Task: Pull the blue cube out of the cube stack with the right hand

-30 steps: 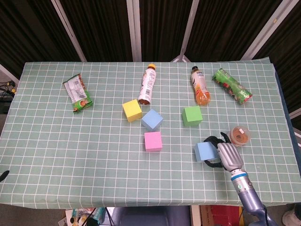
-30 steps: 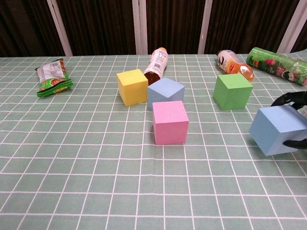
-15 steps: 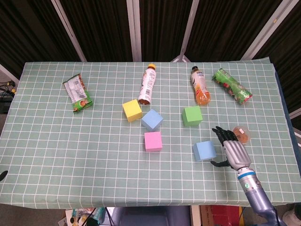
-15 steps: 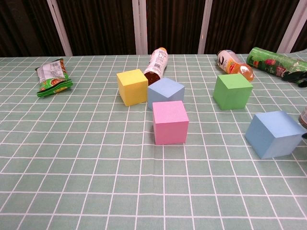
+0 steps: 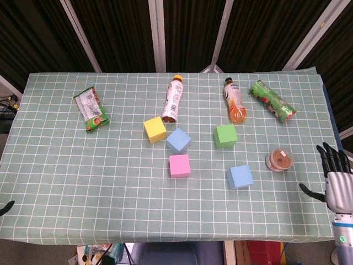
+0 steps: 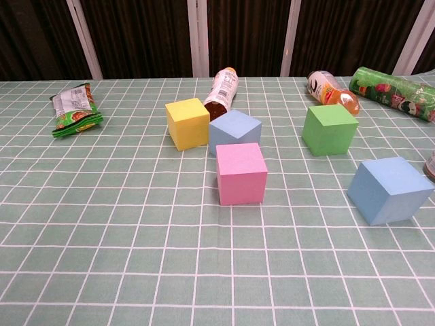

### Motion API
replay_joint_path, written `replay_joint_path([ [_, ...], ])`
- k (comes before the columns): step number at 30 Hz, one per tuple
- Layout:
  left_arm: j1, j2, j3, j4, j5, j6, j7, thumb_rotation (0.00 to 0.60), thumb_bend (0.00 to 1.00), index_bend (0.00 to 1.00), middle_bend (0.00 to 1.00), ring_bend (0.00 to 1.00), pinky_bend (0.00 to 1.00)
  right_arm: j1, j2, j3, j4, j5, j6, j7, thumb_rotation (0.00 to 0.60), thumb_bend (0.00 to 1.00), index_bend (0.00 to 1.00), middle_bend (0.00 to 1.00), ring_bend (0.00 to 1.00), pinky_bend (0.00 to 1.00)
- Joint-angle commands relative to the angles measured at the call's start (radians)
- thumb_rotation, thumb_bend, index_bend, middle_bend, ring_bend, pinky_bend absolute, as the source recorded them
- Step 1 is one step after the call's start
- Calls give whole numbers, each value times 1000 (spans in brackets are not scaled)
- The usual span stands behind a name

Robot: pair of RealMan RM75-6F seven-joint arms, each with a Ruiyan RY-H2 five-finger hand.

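Observation:
One blue cube (image 5: 239,176) (image 6: 389,189) sits alone on the checked tablecloth, right of the group. A second blue cube (image 5: 178,140) (image 6: 234,130) stays between the yellow cube (image 5: 155,129) (image 6: 187,122) and the pink cube (image 5: 179,165) (image 6: 240,172). My right hand (image 5: 335,178) hovers over the table near its right edge, fingers spread and holding nothing, well clear of the lone blue cube. The chest view does not show it. A dark sliver (image 5: 4,207) at the left edge may be my left hand; its state is unclear.
A green cube (image 5: 225,136) (image 6: 329,128) stands behind the lone blue cube. A small cup (image 5: 280,159) of brown contents lies between cube and right hand. Two bottles (image 5: 172,99) (image 5: 234,100), a green packet (image 5: 271,100) and a snack bag (image 5: 91,110) lie further back.
My right hand let go of the lone blue cube and drew back to the right, towards the table edge. The cube stays where it was released.

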Motion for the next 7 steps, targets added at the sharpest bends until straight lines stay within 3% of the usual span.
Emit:
replay_joint_path([
  [1,1,0,1,0,1,1,2,600,150,177,20,0,0,-53,-1,-52,28,-80,60,-24,600,134,10,0,73,0],
  [7,2,0,1,16,14,11,-9,600,150,176,12,0,0,-37,25,-114,-27,-159,-18,-71,600,134,11,0,73,0],
])
